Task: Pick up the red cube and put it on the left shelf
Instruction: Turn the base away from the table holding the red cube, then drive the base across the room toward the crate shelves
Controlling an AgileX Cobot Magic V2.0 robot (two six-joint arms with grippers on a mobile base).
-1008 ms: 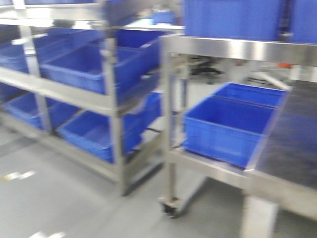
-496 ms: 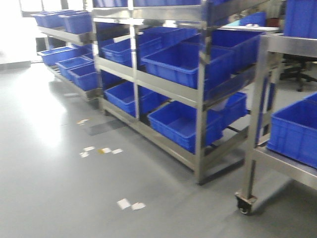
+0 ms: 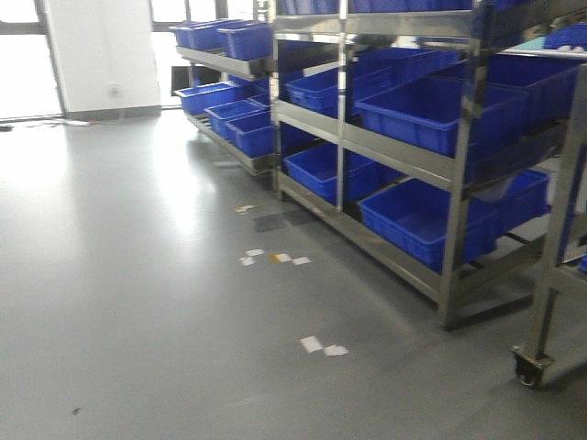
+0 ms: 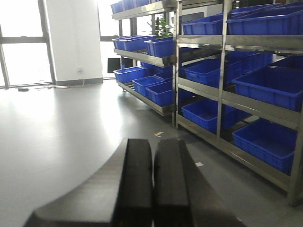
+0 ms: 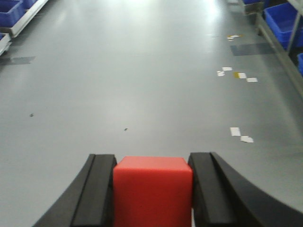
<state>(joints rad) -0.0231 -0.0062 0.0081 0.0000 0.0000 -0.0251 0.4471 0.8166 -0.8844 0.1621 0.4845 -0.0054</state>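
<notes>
**Right wrist view.** My right pincer (image 5: 151,163) sits at 6 o'clock in the frame. It is parted just to the width of the red cube (image 5: 152,194), which it grips. One dark finger (image 5: 97,189) presses the cube's 9 o'clock face and the other presses its 3 o'clock face. The cube's top face is level. It hangs above the grey floor (image 5: 118,71), well apart from any rack. White tape scraps (image 5: 240,135) lie on the floor toward 2 o'clock.

**Left wrist view.** My left pincer (image 4: 152,144) is also at 6 o'clock. Its two black fingers are pressed together along their length, with nothing between them.

**Front view.** The right shelf (image 3: 404,158) is a steel rack level carrying dark-blue crates (image 3: 431,110). It runs from 3 o'clock back toward 12 o'clock, and I cannot tell its screw heads at this sharpness. A farther rack (image 3: 225,64) with more blue crates stands near 12 o'clock. A caster wheel (image 3: 527,367) of another steel frame shows at 4 o'clock. The red cube is not on any shelf; it is only in my right pincer.
</notes>
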